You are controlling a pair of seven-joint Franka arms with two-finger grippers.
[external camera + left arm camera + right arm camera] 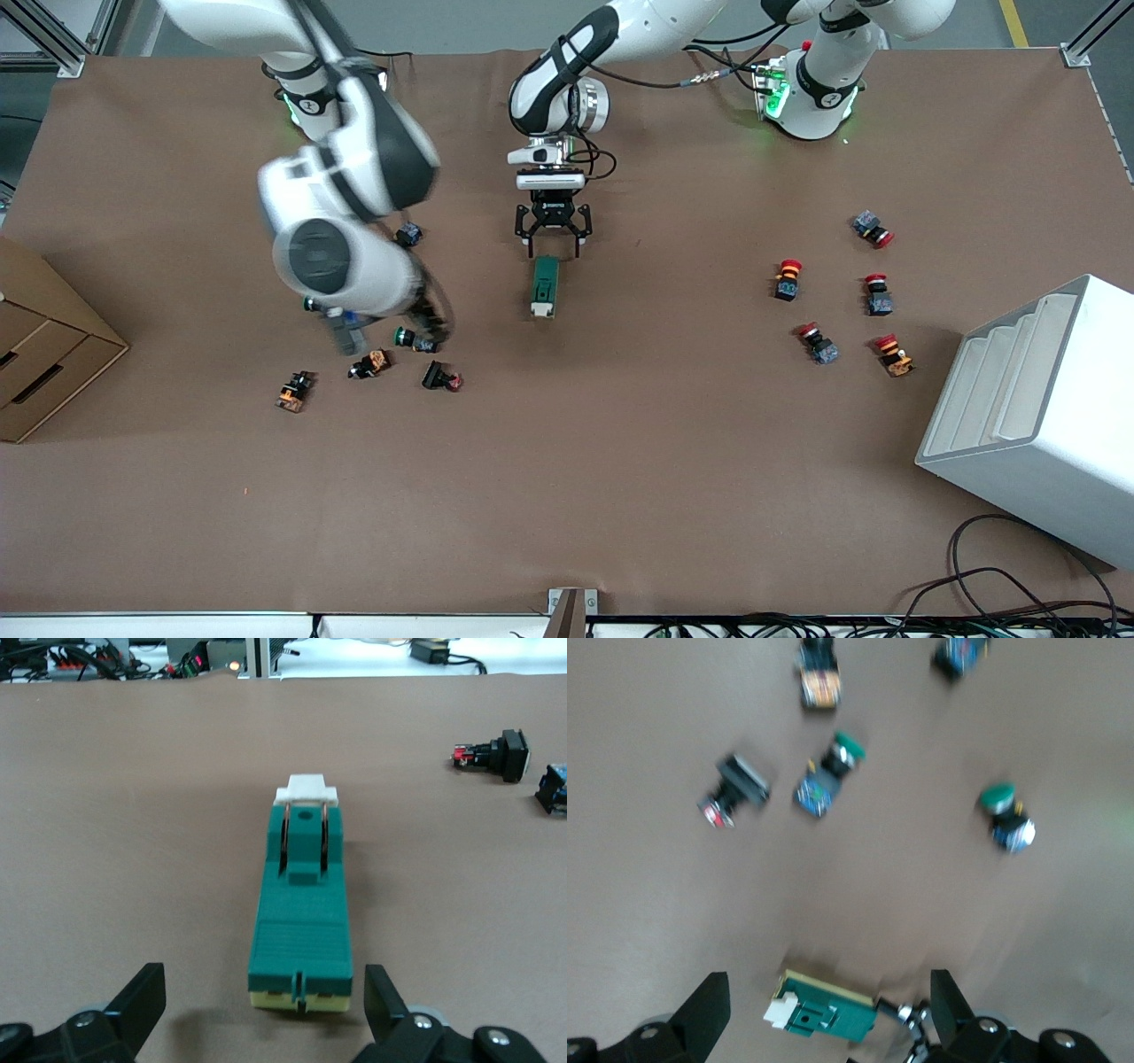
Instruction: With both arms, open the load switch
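- Bench (620, 461): covered in brown sheet. A white stepped bin (1032, 399) stands toward the left arm's end and a cardboard box (44, 346) toward the right arm's end.
- Right arm (345, 204): caught in motion blur over the green-capped push buttons (412, 338). Its hand (833, 1014) has the fingers spread, nothing between them. In the right wrist view the load switch appears well below this hand and off to the side.
- Left arm (567, 80): reaches to mid-bench. Its hand (553, 251) is low, fingers wide apart and gripping nothing, just above the end of the load switch that points toward the robots.
- Load switch (545, 285): lies flat at mid-bench, free of both hands, white lever (306, 790) at the end nearer the front camera and seemingly still down.
- Red-capped push buttons (837, 297): scattered toward the left arm's end, untouched.
- Progress: early, in my judgement. Neither hand has hold; bracing the body and lifting the lever remain.
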